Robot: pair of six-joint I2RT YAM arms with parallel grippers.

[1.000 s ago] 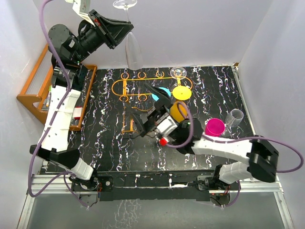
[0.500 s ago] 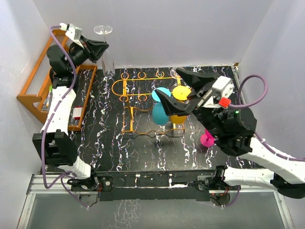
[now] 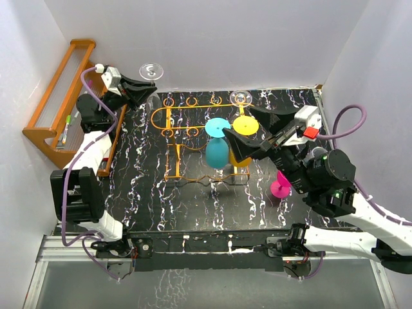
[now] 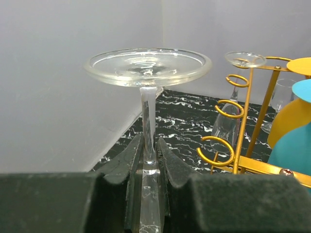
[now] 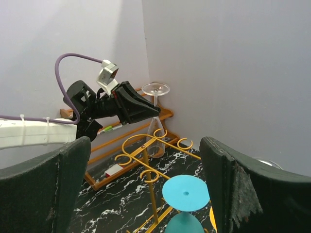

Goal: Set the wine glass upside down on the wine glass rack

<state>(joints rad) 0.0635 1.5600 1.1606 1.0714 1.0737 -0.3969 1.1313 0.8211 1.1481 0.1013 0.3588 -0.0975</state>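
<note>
- The wine glass [image 4: 148,65] is held inverted, foot uppermost, at the table's far left; its stem is clamped by the left gripper [image 4: 149,155].
- The wine glass rack [image 4: 247,114] is located just right of the glass.
- The right gripper [image 3: 239,125] is raised over the rack's right end, jaws spread wide, nothing gripped.

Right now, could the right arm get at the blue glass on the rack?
Probably yes: the right gripper hangs wide open just above the blue glass, with nothing between them.
</note>
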